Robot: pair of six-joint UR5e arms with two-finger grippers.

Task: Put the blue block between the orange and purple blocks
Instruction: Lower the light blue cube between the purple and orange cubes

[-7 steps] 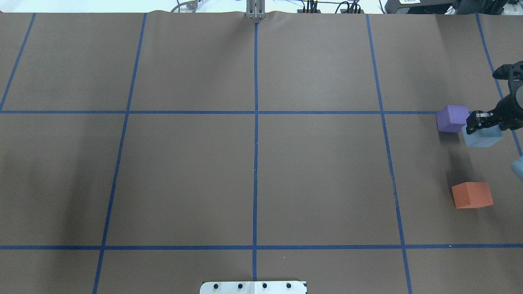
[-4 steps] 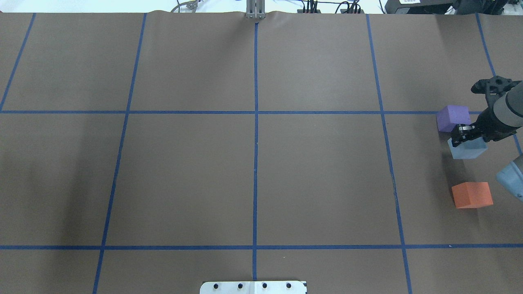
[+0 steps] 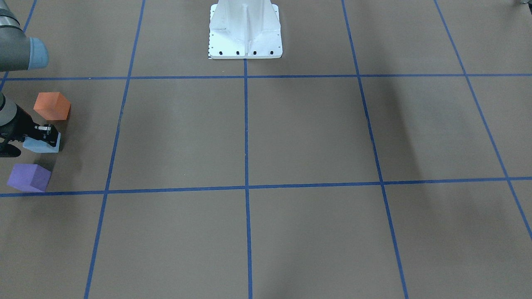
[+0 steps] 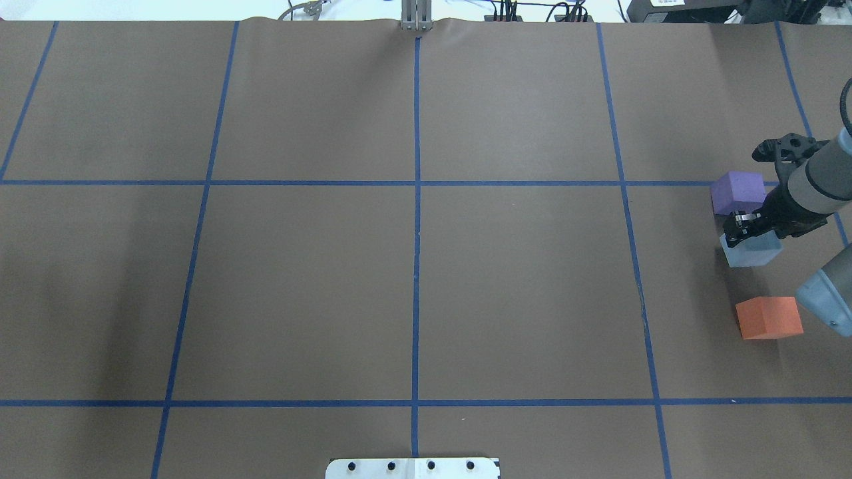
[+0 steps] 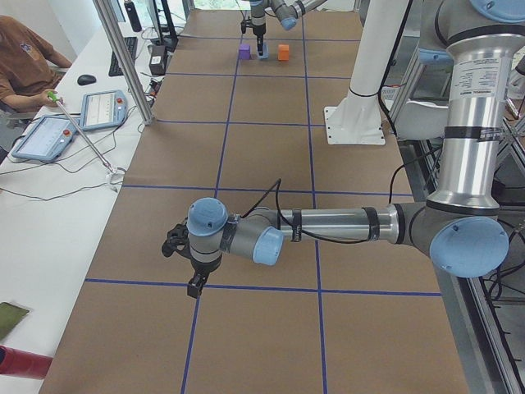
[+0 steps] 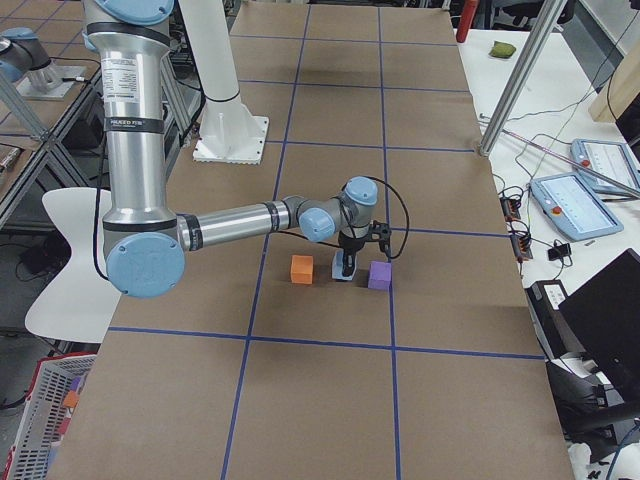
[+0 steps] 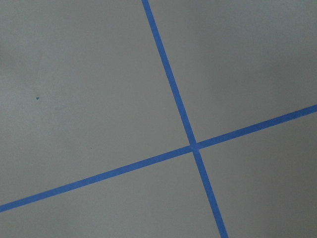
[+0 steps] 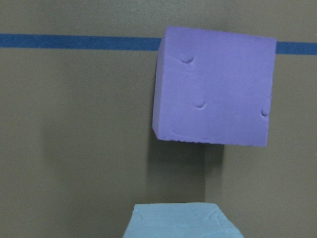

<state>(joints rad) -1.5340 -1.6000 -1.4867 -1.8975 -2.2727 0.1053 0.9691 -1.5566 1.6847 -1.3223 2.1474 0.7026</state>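
Observation:
My right gripper [image 4: 749,229] is shut on the light blue block [image 4: 751,251] near the table's right edge. The block sits between the purple block [image 4: 737,193] on the far side and the orange block [image 4: 769,317] on the near side. It is closer to the purple one. The front view shows the orange block [image 3: 51,106], blue block [image 3: 41,145] and purple block [image 3: 29,177] in a row. The right wrist view shows the purple block [image 8: 215,87] ahead and the blue block's top [image 8: 181,223]. My left gripper [image 5: 195,286] hangs well above the table's left part; I cannot tell whether it is open or shut.
The robot's white base plate [image 3: 245,29] stands at the middle of the near edge. Blue tape lines [image 4: 417,219] divide the brown table cover into squares. An operator [image 5: 25,61] sits at a side desk with tablets [image 5: 102,108].
My right gripper has carried the blue block toward the robot and slightly left, from beside the purple block to the gap between purple and orange.

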